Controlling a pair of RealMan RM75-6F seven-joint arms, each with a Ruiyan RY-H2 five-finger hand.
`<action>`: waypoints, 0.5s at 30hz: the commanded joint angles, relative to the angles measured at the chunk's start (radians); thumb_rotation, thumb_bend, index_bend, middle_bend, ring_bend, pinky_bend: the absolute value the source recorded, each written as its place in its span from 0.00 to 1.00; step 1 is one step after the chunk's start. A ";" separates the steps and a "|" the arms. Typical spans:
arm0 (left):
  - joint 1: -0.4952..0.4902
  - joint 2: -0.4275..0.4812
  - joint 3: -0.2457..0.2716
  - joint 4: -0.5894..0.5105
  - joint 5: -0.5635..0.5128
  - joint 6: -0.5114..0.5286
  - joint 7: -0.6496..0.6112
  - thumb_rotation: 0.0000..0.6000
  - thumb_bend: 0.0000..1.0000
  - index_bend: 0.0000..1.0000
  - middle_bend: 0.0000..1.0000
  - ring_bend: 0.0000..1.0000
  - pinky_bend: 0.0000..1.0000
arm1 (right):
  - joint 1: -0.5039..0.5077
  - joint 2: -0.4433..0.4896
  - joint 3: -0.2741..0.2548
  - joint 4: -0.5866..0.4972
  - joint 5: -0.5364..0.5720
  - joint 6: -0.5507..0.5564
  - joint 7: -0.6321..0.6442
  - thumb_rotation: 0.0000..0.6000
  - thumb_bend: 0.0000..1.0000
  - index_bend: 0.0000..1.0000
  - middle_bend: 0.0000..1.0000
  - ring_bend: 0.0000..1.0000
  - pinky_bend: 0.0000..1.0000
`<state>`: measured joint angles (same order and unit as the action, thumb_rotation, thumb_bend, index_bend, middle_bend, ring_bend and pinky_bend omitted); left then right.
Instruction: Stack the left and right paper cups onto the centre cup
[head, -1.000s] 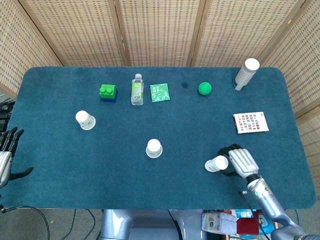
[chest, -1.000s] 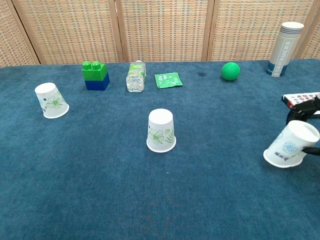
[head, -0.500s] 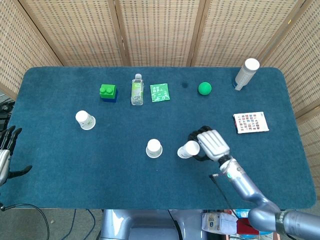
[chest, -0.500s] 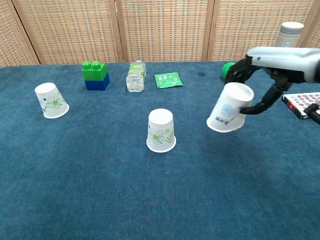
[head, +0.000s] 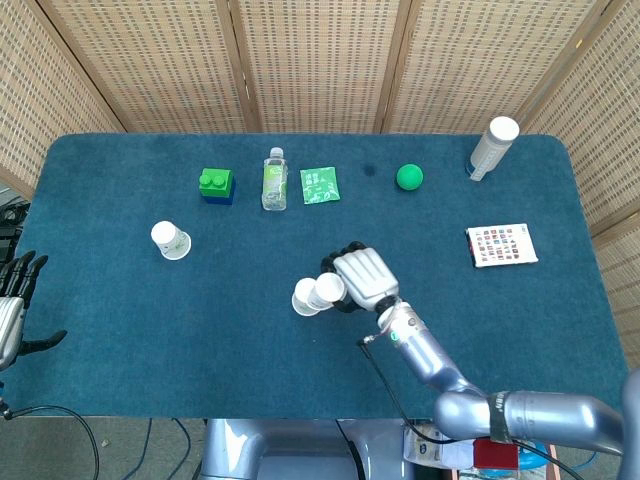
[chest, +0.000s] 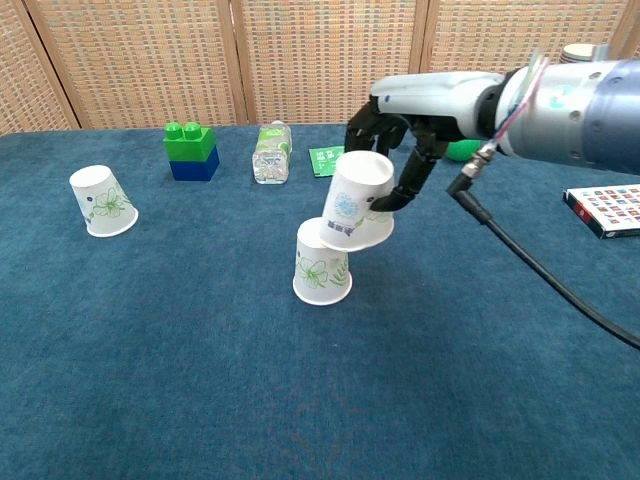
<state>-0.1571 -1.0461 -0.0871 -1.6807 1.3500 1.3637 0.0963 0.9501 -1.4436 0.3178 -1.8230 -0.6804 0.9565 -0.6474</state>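
Observation:
My right hand (head: 362, 279) (chest: 400, 150) grips an upside-down paper cup (head: 328, 291) (chest: 355, 202), tilted and held just above and slightly right of the centre cup (head: 303, 298) (chest: 320, 268). The centre cup stands upside down on the blue table. The left cup (head: 170, 240) (chest: 102, 201) sits upside down, at the table's left. My left hand (head: 14, 300) hangs off the table's left edge with fingers spread, holding nothing.
Along the back stand a green and blue block (head: 216, 185) (chest: 190, 150), a lying bottle (head: 273, 179) (chest: 271, 152), a green packet (head: 319, 185), a green ball (head: 409, 177) and a tall tumbler (head: 493, 146). A card box (head: 500, 244) (chest: 602, 208) lies at the right.
My right hand has carried the cup leftward from the table's right front, lifting it, until it hovers by the centre cup. The left hand barely moved.

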 joint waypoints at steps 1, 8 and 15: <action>-0.001 0.001 0.000 0.000 -0.001 -0.002 -0.002 1.00 0.05 0.00 0.00 0.00 0.00 | 0.057 -0.042 0.019 0.015 0.062 0.038 -0.045 1.00 0.44 0.47 0.46 0.35 0.26; 0.000 0.007 -0.001 0.001 -0.004 -0.001 -0.018 1.00 0.05 0.00 0.00 0.00 0.00 | 0.119 -0.078 0.018 0.045 0.148 0.071 -0.086 1.00 0.44 0.47 0.45 0.35 0.26; -0.001 0.012 -0.001 0.004 -0.004 -0.005 -0.030 1.00 0.05 0.00 0.00 0.00 0.00 | 0.137 -0.077 0.011 0.049 0.170 0.082 -0.085 1.00 0.44 0.47 0.41 0.35 0.26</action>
<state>-0.1580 -1.0344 -0.0885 -1.6771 1.3455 1.3590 0.0663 1.0855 -1.5209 0.3290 -1.7741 -0.5111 1.0376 -0.7332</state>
